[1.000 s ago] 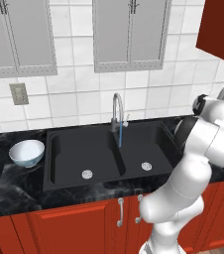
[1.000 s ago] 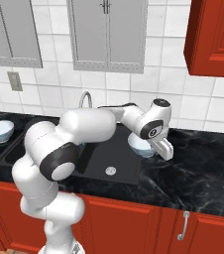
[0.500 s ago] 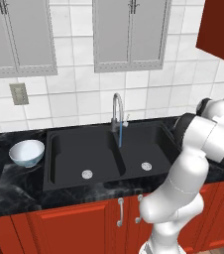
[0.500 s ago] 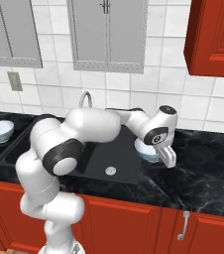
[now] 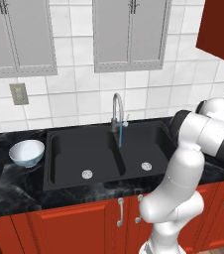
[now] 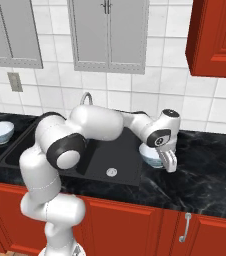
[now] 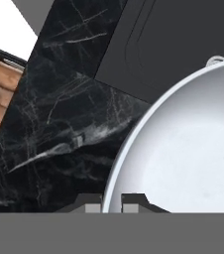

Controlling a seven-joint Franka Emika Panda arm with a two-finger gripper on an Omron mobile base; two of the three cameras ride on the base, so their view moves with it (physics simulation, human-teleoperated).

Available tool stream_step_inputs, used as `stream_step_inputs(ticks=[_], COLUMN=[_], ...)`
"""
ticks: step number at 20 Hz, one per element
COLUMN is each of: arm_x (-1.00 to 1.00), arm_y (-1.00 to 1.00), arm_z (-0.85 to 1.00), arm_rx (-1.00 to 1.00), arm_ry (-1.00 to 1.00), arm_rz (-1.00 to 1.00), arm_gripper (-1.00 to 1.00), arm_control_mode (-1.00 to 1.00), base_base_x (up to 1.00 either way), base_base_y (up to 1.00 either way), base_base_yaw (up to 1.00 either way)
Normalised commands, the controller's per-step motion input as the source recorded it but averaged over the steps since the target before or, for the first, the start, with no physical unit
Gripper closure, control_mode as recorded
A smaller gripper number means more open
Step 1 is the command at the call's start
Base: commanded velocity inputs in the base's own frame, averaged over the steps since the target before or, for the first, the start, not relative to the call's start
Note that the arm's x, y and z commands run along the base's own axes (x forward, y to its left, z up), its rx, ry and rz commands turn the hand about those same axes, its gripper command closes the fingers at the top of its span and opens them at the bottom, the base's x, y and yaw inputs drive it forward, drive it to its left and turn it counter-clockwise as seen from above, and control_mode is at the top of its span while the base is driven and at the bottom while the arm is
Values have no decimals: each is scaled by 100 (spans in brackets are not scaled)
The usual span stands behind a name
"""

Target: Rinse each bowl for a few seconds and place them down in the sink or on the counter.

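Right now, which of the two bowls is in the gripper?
The bowl at the sink's right edge; the gripper is shut on its rim. The other bowl sits untouched on the counter, left.

One bowl (image 5: 27,152) sat on the counter (image 5: 15,183) left of the sink (image 5: 109,154), the faucet (image 5: 117,113) stood behind the basins' divider, and a second bowl (image 6: 151,155) was held in the gripper at the sink's right edge.

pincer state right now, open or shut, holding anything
Pincer: shut on the rim of the bowl, one tip on each side of it, over the counter by the sink.
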Motion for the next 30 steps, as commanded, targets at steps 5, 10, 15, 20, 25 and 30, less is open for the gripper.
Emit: stream_step_inputs(ticks=[5,10,15,20,25,30], arm_x=[0,0,0,0,0,0], arm_y=[-5,-5,-5,-6,-3,3], arm_z=[-16,-20,-22,-22,-24,-16], arm_rx=[1,4,5,7,7,3], arm_ry=[9,5,3,0,0,1], arm_rz=[-11,-10,-10,-8,-7,-9], arm_gripper=[100,100,100,100,100,-100], arm_control_mode=[-100,-100,-100,-100,-100,-100], base_base_x=[0,0,0,0,0,0], base_base_y=[0,0,0,0,0,0], base_base_yaw=[0,0,0,0,0,0])
